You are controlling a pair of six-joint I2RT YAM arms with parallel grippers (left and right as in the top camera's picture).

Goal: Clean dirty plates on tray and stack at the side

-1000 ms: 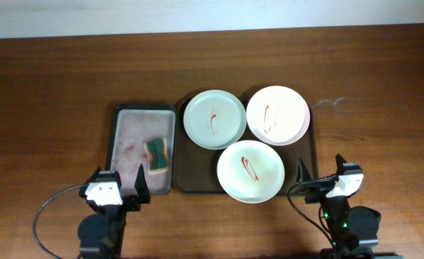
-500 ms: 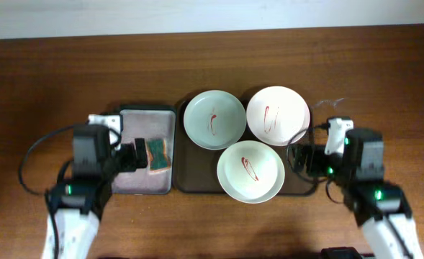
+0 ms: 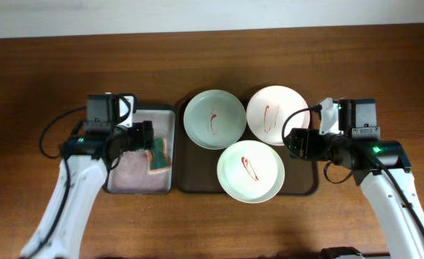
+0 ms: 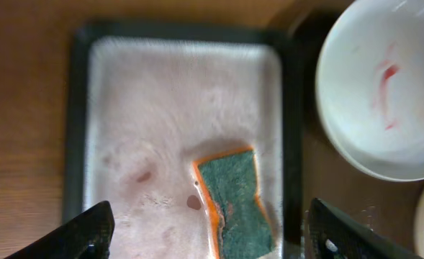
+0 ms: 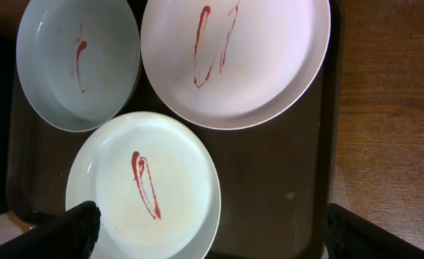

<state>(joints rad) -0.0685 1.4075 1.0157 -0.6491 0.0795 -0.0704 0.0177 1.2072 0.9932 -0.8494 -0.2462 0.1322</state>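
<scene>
Three red-smeared plates (image 3: pixel 250 171) lie on the brown tray (image 3: pixel 197 173).

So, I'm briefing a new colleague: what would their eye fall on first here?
Three plates, mint-green, pinkish and white, each streaked with red sauce, crowd the dark tray in the middle of the table. Left of it, a green sponge lies in a smaller pale-bottomed tray, with the left hand open above it.
</scene>
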